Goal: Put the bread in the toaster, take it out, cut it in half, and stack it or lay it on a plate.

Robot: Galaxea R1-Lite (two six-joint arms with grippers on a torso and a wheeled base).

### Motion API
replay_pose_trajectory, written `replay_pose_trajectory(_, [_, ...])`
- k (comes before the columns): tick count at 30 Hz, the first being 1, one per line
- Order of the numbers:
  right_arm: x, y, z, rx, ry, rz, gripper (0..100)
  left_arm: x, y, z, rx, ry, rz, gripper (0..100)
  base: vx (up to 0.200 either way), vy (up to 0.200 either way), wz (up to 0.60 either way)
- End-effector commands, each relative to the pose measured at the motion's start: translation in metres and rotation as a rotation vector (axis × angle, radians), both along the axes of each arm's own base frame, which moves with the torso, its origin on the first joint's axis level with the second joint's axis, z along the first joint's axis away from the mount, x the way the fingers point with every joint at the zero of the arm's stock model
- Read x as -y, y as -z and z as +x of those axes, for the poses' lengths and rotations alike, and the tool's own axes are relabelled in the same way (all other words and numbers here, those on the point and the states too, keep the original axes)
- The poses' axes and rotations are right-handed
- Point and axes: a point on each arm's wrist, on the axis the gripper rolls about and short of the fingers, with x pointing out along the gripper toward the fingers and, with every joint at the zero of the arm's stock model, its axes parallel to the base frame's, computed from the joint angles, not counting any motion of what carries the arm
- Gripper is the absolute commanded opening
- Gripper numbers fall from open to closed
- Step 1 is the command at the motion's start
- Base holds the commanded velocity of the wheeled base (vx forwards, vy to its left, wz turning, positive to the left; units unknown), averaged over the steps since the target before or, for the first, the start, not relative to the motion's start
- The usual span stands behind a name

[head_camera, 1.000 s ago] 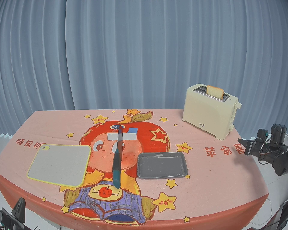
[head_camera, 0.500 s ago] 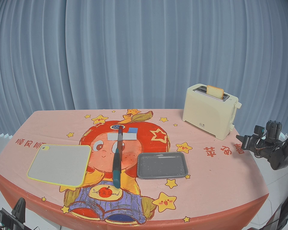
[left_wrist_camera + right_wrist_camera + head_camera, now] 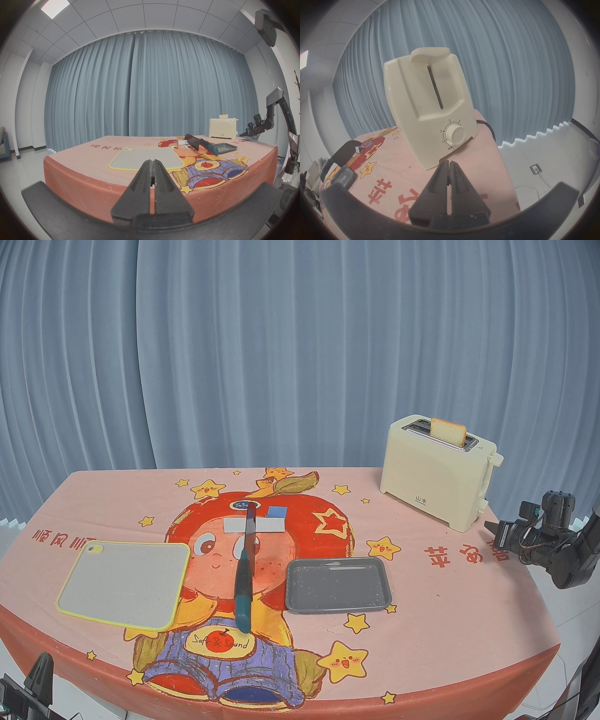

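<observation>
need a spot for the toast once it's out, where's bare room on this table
The cutting board is bare, as is the grey tray. Open cloth lies behind the board at the far left, and between tray and toaster. The middle is tight: the knife lies between board and tray, its blade across small cards.

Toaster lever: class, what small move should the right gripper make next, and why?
Probably raise the right gripper above the lever and press it down. The gripper is shut, low beside the toaster at its lever end; the lever sits at the top of its slot, and the bread stands proud of the toaster.
</observation>
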Motion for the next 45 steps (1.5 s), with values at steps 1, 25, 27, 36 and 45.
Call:
replay_pose_trajectory(1, [-0.002,0.004,0.005,-0.005,-0.007,0.001,0,0.000,0.005,0.000,0.000,0.000,0.000,0,0.000,0.000,0.00])
replay_pose_trajectory(25, [-0.002,0.014,0.016,-0.015,0.000,-0.002,0,0.000,0.005,0.000,0.000,0.000,0.000,0,0.000,0.000,0.00])
replay_pose_trajectory(27, [-0.002,0.016,0.017,-0.019,0.000,-0.002,0,0.000,0.005,0.000,-0.001,0.000,0.000,0,0.000,0.000,0.00])
replay_pose_trajectory(36, [0.000,0.012,0.022,-0.001,0.022,0.037,0,0.000,0.005,0.000,-0.001,0.000,0.000,0,0.000,0.000,0.00])
replay_pose_trajectory(45, [0.000,0.007,0.025,0.018,0.024,0.044,0,0.000,0.005,0.000,-0.001,0.000,0.000,0,0.000,0.000,0.00])
